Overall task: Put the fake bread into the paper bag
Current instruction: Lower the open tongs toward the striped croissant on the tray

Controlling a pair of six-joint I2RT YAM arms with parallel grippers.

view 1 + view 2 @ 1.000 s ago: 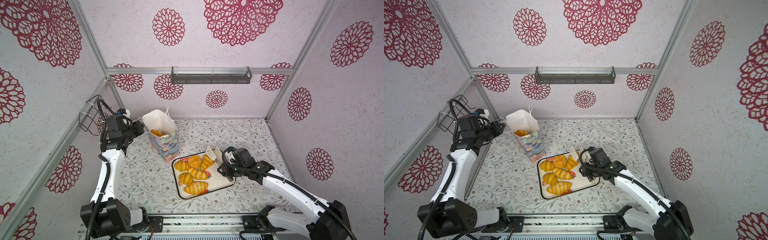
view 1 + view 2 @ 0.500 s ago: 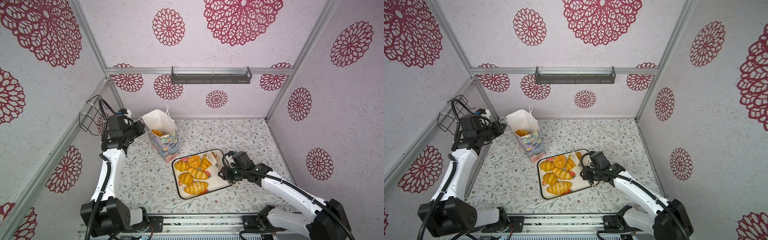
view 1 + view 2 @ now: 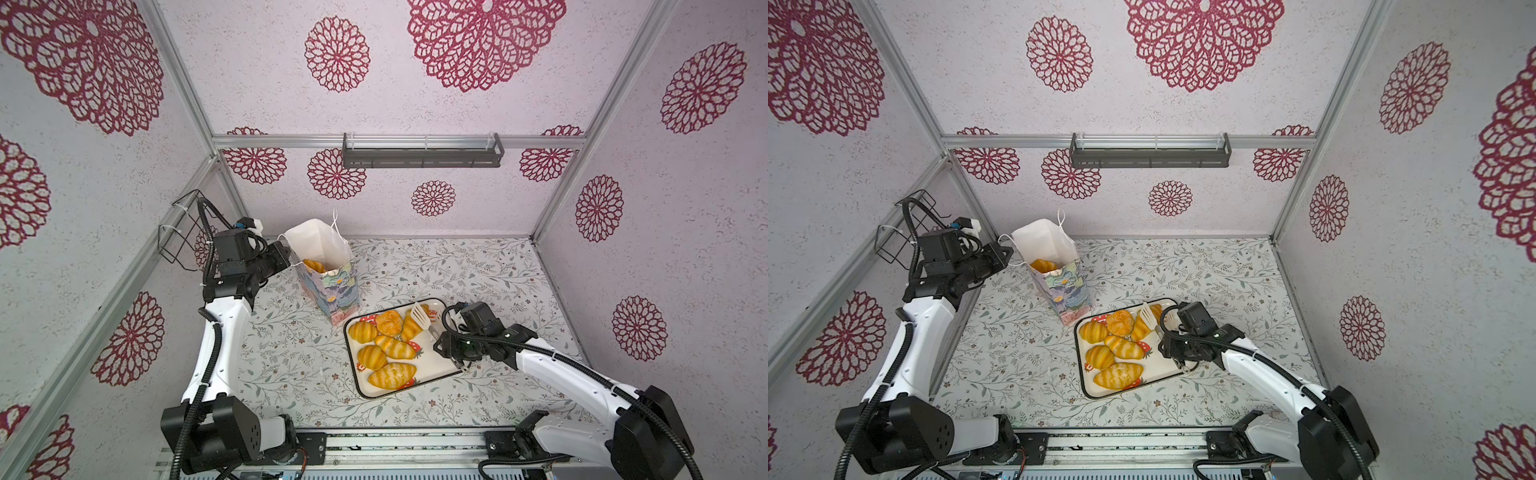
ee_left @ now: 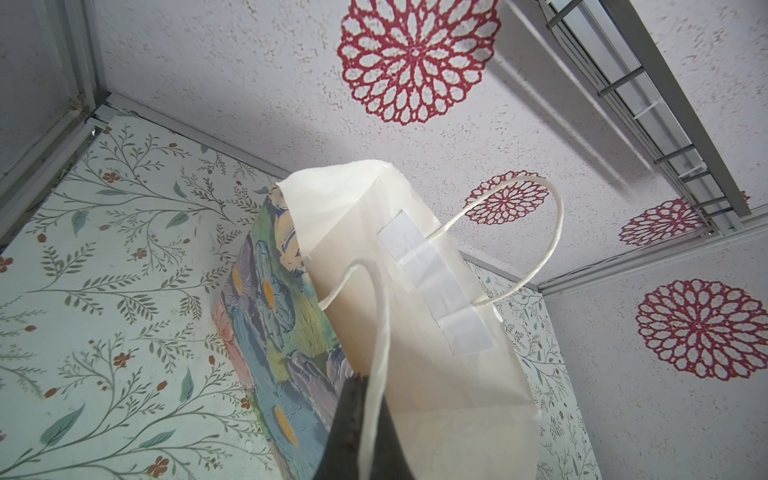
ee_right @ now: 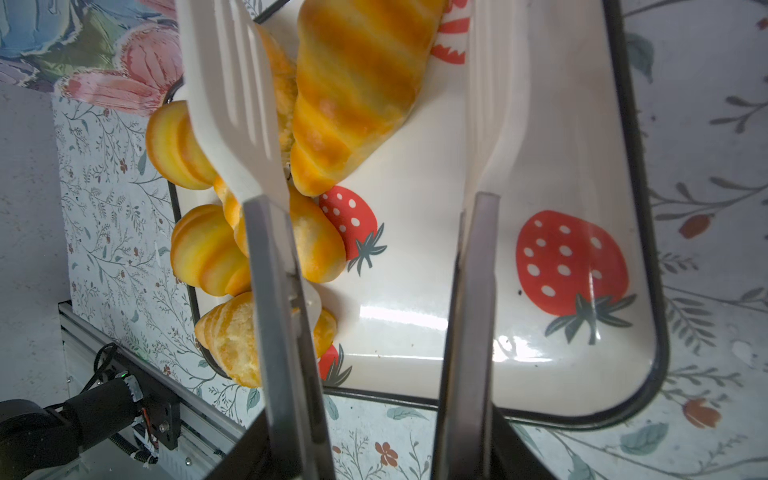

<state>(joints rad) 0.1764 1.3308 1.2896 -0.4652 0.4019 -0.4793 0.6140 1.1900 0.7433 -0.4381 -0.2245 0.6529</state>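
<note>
Over at the far left of the floral tabletop (image 3: 291, 353), the left gripper (image 3: 286, 254) is pressed together on a white cord handle (image 4: 380, 332) of the paper bag (image 3: 337, 291). That bag stands upright, mouth wide, with one golden piece (image 3: 313, 265) lying down inside it, plain to see in both top views. Across now to the strawberry-print tray (image 3: 434, 363), just beside the bag's base: six pieces of fake bread (image 3: 391, 375) are bunched on its left and middle, and the near right part is bare. The right gripper (image 3: 444, 337) reaches in low from the tray's right side, clamped around a pair of tongs (image 3: 420, 316) whose white slotted blades (image 5: 232, 104) stand spread. From the right wrist view, a striped croissant (image 5: 357, 91) lies between those blades, one blade hard beside it and its partner well clear. Whether anything touches, I cannot tell.
</note>
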